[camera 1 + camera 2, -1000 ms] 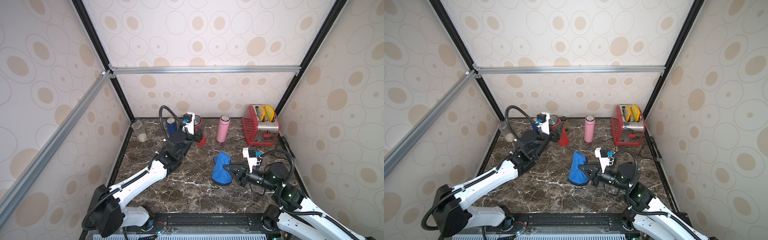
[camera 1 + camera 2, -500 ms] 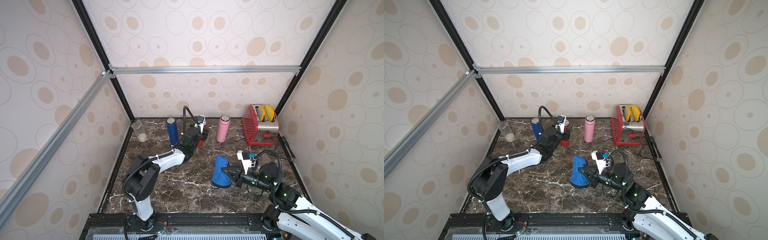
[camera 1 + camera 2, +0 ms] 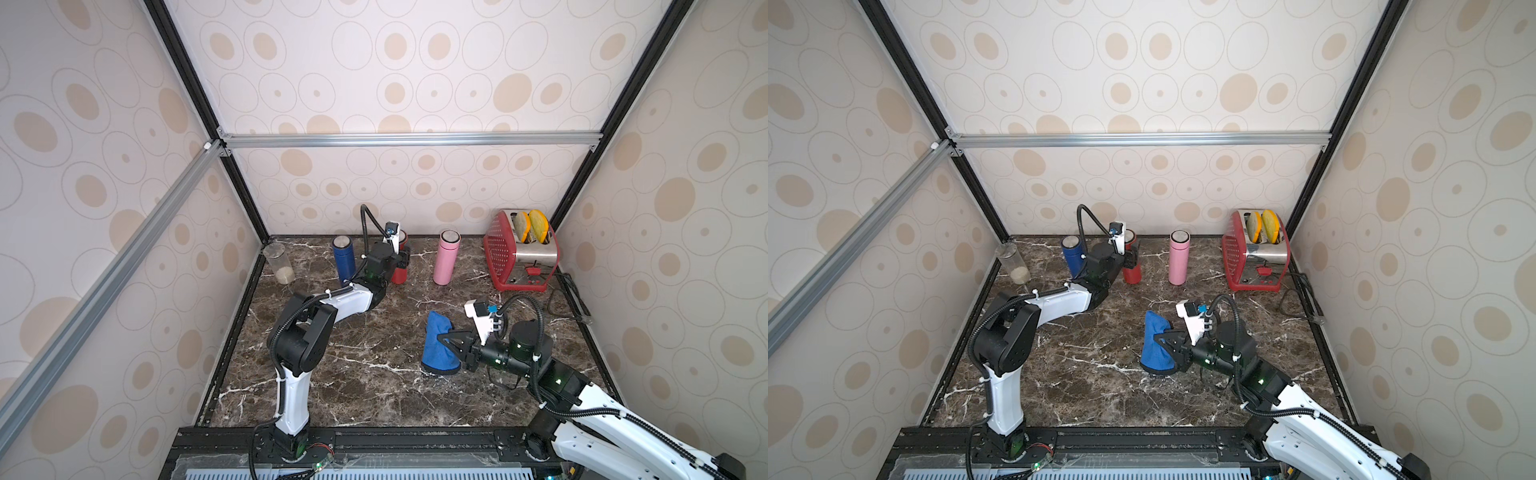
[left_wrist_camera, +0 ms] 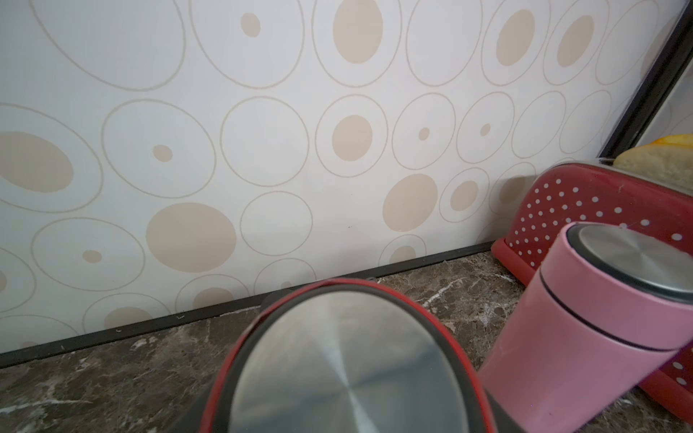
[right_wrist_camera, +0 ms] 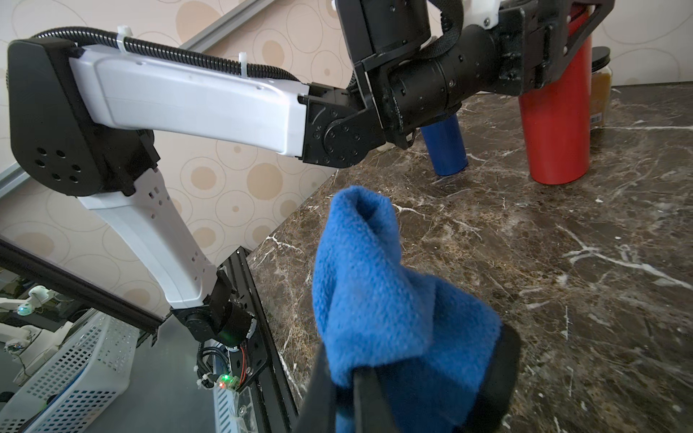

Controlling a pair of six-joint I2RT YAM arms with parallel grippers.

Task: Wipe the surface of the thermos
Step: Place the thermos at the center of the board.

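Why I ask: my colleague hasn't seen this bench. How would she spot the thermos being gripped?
Beside the red toaster at the back wall, three thermoses stand in line. The middle one, between the blue thermos and the pink thermos, is the only red thermos.

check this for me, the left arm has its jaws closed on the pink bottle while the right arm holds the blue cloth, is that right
Not quite. The left arm has its jaws closed on the red bottle, not the pink bottle, which stands free beside it; the right wrist view shows this. The right arm does hold the blue cloth.
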